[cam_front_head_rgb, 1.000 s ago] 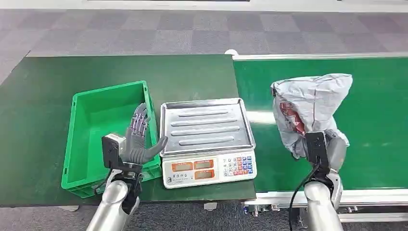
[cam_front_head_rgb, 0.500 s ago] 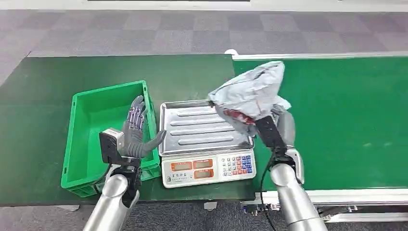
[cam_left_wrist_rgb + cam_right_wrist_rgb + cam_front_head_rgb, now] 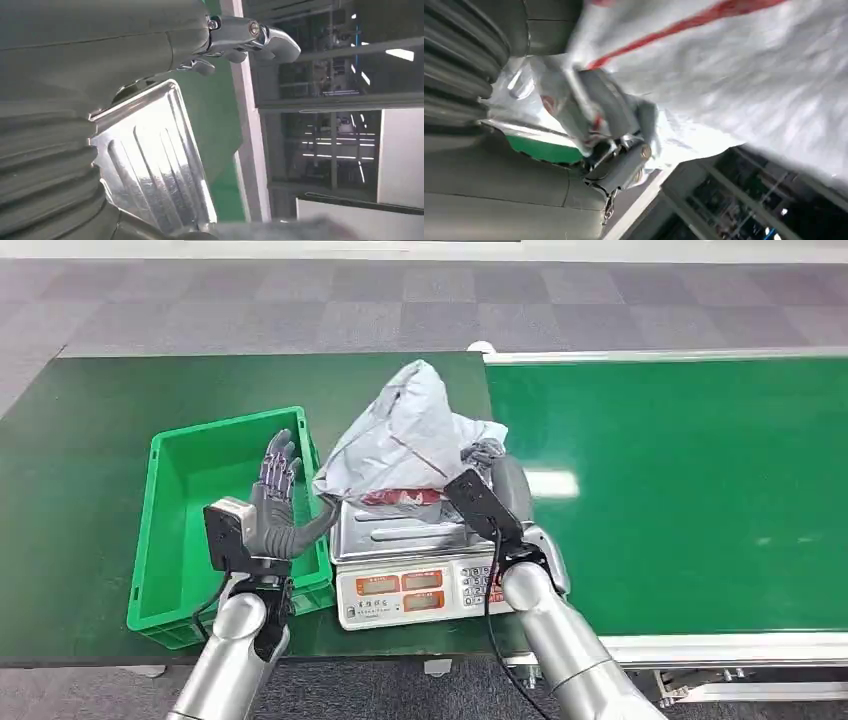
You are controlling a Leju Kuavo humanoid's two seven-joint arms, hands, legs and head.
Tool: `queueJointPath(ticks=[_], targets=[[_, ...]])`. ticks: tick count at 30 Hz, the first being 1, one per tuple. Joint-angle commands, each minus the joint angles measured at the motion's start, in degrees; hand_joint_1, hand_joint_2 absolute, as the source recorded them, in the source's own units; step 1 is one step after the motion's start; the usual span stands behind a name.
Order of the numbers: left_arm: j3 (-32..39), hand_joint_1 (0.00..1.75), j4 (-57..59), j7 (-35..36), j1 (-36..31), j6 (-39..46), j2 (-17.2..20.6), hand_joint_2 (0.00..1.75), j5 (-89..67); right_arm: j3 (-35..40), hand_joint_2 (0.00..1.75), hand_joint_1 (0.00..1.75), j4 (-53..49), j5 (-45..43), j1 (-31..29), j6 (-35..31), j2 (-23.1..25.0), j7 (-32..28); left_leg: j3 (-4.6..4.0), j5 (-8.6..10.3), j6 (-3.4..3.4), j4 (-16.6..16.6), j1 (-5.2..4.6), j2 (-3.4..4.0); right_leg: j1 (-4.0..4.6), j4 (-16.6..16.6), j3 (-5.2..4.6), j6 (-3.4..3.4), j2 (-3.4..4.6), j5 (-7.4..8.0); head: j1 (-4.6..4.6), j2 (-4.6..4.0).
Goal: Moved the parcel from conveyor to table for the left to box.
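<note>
A grey plastic parcel point(image 3: 405, 440) with red print hangs over the steel pan point(image 3: 400, 537) of the scale, gripped by my right hand point(image 3: 490, 465) at its right side. In the right wrist view the parcel point(image 3: 744, 85) is bunched around that hand's dark fingers point(image 3: 624, 165). My left hand point(image 3: 275, 505) is raised, fingers spread and upright, holding nothing, between the green crate point(image 3: 190, 510) and the scale. The left wrist view looks past the grey hand point(image 3: 65, 120) at the ribbed pan point(image 3: 155, 170).
The scale's keypad and displays point(image 3: 430, 585) face me at the table's front edge. The green conveyor belt point(image 3: 690, 480) runs to the right, bare. The dark green table point(image 3: 90, 420) extends left of and behind the crate.
My right arm has swung left, carrying the parcel from above the conveyor to over the scale pan. The left hand has risen slightly and stayed spread.
</note>
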Motion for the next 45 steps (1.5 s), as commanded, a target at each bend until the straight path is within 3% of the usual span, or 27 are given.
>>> queueJointPath(ticks=[1, 18, 23, 27, 29, 35, 36, 38, 41, 45], targets=[[-0.97, 0.0, 3.82, -0.19, -1.66, 0.58, 1.89, 1.75, 0.37, 4.78, 1.75, 0.0, 5.7, -2.8, -4.93, 2.16, -0.74, 1.25, 0.04, 0.06, 0.07, -0.1, -0.08, 0.11, -0.07, -0.03, -0.02, 0.0, 0.06, 0.05, 0.02, 0.0], [0.44, 0.0, 3.96, -0.42, -0.96, 1.61, 2.59, 1.75, 0.71, 4.2, 1.75, 0.0, 7.72, -7.71, -4.99, 7.5, -3.24, 1.8, 0.04, 0.06, 0.06, -0.11, -0.08, 0.04, -0.06, -0.06, 0.01, 0.0, -0.01, 0.05, 0.02, 0.0], [1.29, 0.0, 5.59, -0.81, -1.01, 4.73, 3.2, 1.75, -0.68, 0.85, 1.75, 0.0, 5.99, -16.16, -3.45, 12.36, -5.34, -2.0, 0.07, 0.09, 0.07, -0.16, -0.1, -0.06, -0.08, -0.09, 0.06, 0.0, -0.11, 0.03, 0.02, 0.0], [2.62, 0.0, 5.95, -2.98, -0.74, 8.96, 5.24, 1.75, -4.52, -4.98, 1.75, 0.0, -4.57, -26.86, 2.63, 15.56, -8.09, -6.47, 0.07, 0.08, 0.05, -0.15, -0.04, -0.19, -0.03, -0.14, 0.11, 0.0, -0.23, 0.0, 0.02, 0.0], [3.56, 0.0, 5.14, -3.99, -0.88, 11.48, 5.85, 1.75, -6.99, -7.77, 1.75, 0.0, -8.17, -29.9, 4.29, 14.17, -8.65, -7.85, 0.06, 0.09, 0.07, -0.16, -0.06, -0.24, -0.04, -0.14, 0.12, 0.0, -0.29, -0.01, 0.0, 0.0], [4.34, 0.0, 2.32, -4.49, -0.09, 16.04, 6.52, 1.75, -11.55, -9.44, 1.75, 0.0, -9.9, -32.01, 5.54, 13.57, -9.45, -7.85, 0.01, 0.08, 0.08, -0.13, -0.09, -0.1, -0.07, -0.09, 0.0, 0.0, -0.15, 0.02, 0.02, 0.0], [3.45, 0.0, 1.77, -4.62, -0.22, 15.9, 8.25, 1.75, -14.26, -10.05, 1.75, 0.0, -9.36, -33.1, 5.66, 13.98, -10.05, -8.13, -0.05, 0.02, 0.04, -0.02, -0.03, -0.04, -0.02, -0.02, -0.05, 0.0, -0.07, 0.01, 0.02, 0.0], [1.99, 0.0, 3.15, -5.85, -2.41, 14.93, 10.19, 1.75, -18.55, -10.3, 1.75, 0.0, -7.64, -34.05, 5.07, 14.83, -10.25, -9.28, 0.0, 0.07, 0.06, -0.11, -0.07, -0.05, -0.05, -0.09, -0.02, -0.01, -0.1, 0.04, 0.02, 0.0], [-5.1, 0.0, 10.13, -6.71, -12.03, 7.36, 13.17, 1.75, -27.44, -9.25, 1.75, 0.0, -5.22, -36.22, 2.66, 17.88, -10.16, -9.96, -0.17, 0.09, 0.01, 0.05, -0.01, -0.22, 0.01, 0.05, -0.13, -0.03, -0.25, 0.01, 0.0, 0.0], [-17.7, 0.0, 26.45, -10.55, -26.6, -11.95, 12.89, 1.75, -34.44, -6.65, 1.75, 0.0, -0.59, -37.83, -2.6, 19.24, -11.73, -9.34, -0.41, 0.3, 0.0, 0.16, -0.04, -0.5, -0.01, 0.16, -0.34, -0.09, -0.55, 0.1, 0.0, 0.0]])
